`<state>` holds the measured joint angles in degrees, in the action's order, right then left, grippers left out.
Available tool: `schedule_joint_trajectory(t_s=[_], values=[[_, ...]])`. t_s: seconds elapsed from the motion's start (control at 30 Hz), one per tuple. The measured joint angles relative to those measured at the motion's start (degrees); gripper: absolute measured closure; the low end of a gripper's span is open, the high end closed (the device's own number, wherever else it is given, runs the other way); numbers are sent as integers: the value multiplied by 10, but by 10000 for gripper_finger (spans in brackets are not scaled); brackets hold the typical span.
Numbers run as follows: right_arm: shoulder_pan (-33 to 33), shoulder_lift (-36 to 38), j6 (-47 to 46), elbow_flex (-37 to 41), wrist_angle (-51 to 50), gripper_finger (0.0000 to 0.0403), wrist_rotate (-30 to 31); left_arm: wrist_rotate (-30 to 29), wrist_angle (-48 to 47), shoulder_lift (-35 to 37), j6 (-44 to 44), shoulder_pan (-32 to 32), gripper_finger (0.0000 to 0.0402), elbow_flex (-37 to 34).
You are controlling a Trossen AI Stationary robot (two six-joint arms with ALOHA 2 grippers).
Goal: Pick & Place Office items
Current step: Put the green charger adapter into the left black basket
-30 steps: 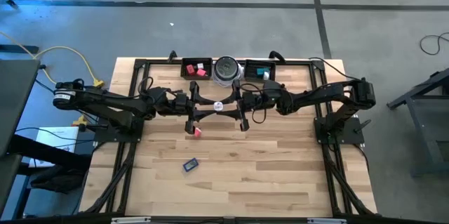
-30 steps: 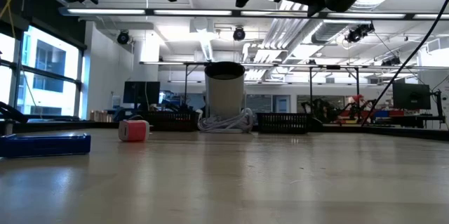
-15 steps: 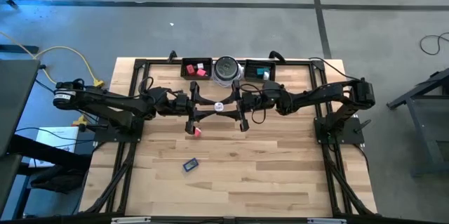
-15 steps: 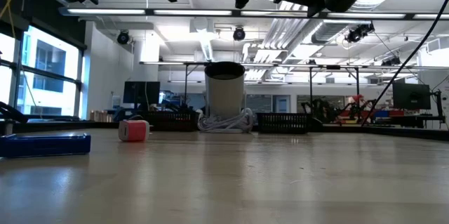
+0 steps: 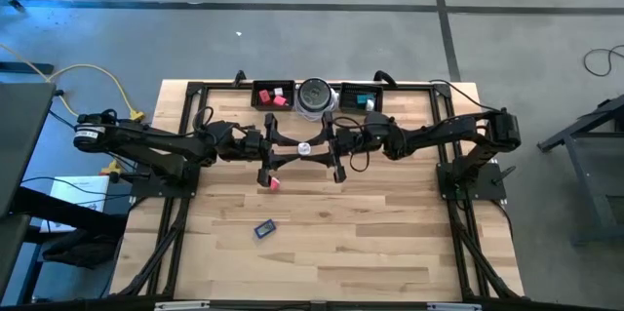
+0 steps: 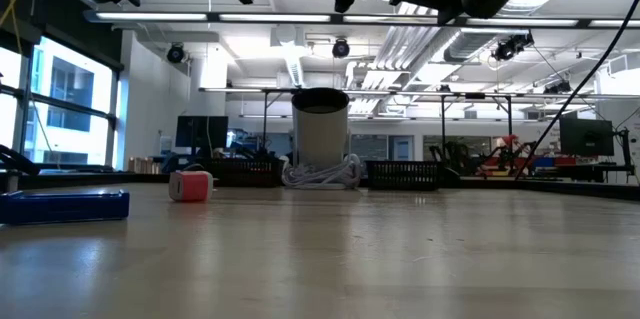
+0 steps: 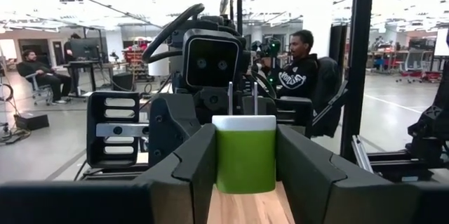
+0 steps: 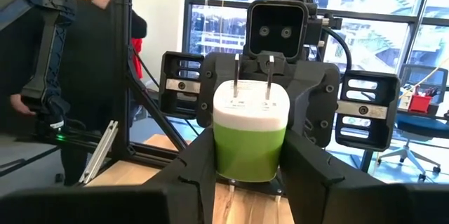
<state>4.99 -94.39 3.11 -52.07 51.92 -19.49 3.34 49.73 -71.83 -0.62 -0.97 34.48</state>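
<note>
Facing each other above the worktop's [image 5: 390,243] far middle, your left gripper [image 7: 244,171] and right gripper [image 8: 247,164] meet on one green-and-white plug adapter [image 5: 304,147], prongs up. Each pair of jaws is partly open and pressed against the adapter's green sides. Below and nearer lies a red block [image 5: 274,183]; a blue flat piece [image 5: 264,228] sits nearer still. Two black trays [image 5: 274,95] flank a silver-grey disc [image 5: 315,97] at the far edge. People stand beyond.
</note>
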Motion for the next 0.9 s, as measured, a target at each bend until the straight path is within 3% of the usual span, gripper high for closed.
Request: schedule_joint_trajectory(t_s=[0.3,0.6,0.9], values=[[3,0,-3,0,-2,290,-8,30,-15,0,0,0,262,0],[4,-3,-3,-1,-14,290,14,8,-17,-1,-2,0,202,2],[4,-3,-1,-1,-11,290,15,8,-17,-1,-5,0,200,1]])
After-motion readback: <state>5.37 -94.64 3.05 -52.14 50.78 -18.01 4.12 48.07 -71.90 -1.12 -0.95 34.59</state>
